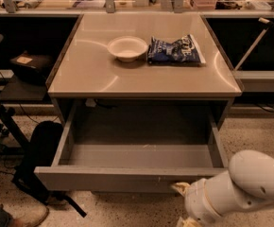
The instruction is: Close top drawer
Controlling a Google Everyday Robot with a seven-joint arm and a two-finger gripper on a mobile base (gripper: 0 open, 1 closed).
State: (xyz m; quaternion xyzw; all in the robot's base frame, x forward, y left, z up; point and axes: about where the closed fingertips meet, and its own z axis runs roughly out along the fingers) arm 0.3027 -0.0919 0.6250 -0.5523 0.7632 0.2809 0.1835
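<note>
Top drawer drawn far out from under the counter, my gripper low at its front

Top drawer (113, 178) stands open, long axis left to right, plain front facing me, side walls running back under the counter (141, 79). My gripper (180, 189) sits just below the front's lower edge, right of centre; it is fully open. A black bag (42, 145) lies by the drawer's left side. White bowl (127, 48) and blue snack bag (175, 50) sit side by side, well back from the counter's front edge

Grey top drawer (113, 178) stands wide open; gripper (180, 192) just below its front.
</note>
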